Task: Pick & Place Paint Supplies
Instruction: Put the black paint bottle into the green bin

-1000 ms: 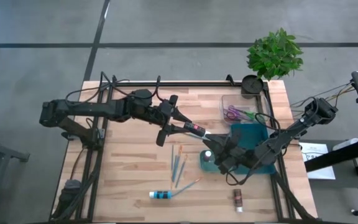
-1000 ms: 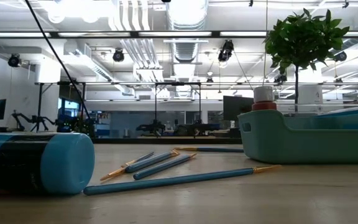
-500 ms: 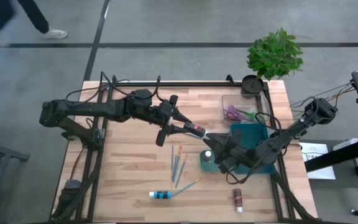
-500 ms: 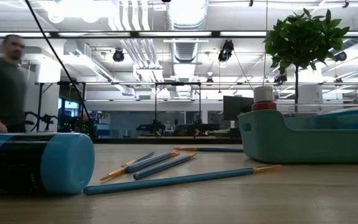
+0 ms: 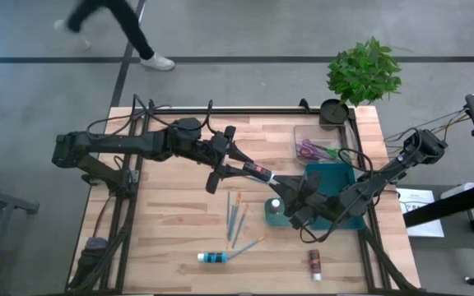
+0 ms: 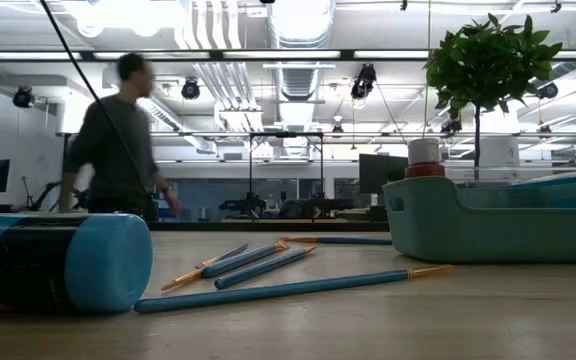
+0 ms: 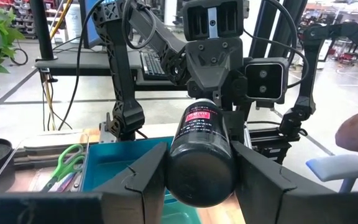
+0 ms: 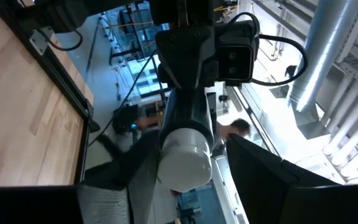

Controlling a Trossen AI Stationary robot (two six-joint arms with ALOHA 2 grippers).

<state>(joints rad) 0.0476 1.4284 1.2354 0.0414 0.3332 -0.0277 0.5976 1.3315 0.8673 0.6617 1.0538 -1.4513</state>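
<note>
High view: the left gripper [image 5: 250,170], at frame centre, holds a dark paint tube [image 5: 260,173] level above the table [image 5: 171,205]. The right gripper [image 5: 285,187] meets the tube's far end from the lower right. Judged a mid-air handover, since the right arm stands nearer the teal bin [image 5: 329,174] at centre right. On the boards below centre lie the paintbrushes [image 5: 237,215], with a blue tube [image 5: 212,257] and a brown tube [image 5: 314,261] along the lower edge. A person [image 5: 126,29] crosses the floor at upper left.

Low view: no gripper is visible. The blue tube [image 6: 48,262] lies at lower left, the brushes [image 6: 258,262] at centre and the bin [image 6: 488,220] at right. The person [image 6: 118,150] is blurred at left.

Left wrist view: the left fingers [image 7: 143,180] press both flanks of the tube [image 7: 201,155], a firm clamp. A red label [image 7: 199,116] carries print too small to read. The right gripper [image 7: 211,78] faces in at upper centre.

Right wrist view: the tube's white cap [image 8: 184,165] sits between the right fingers [image 8: 260,177]. I cannot tell whether they pinch it.
</note>
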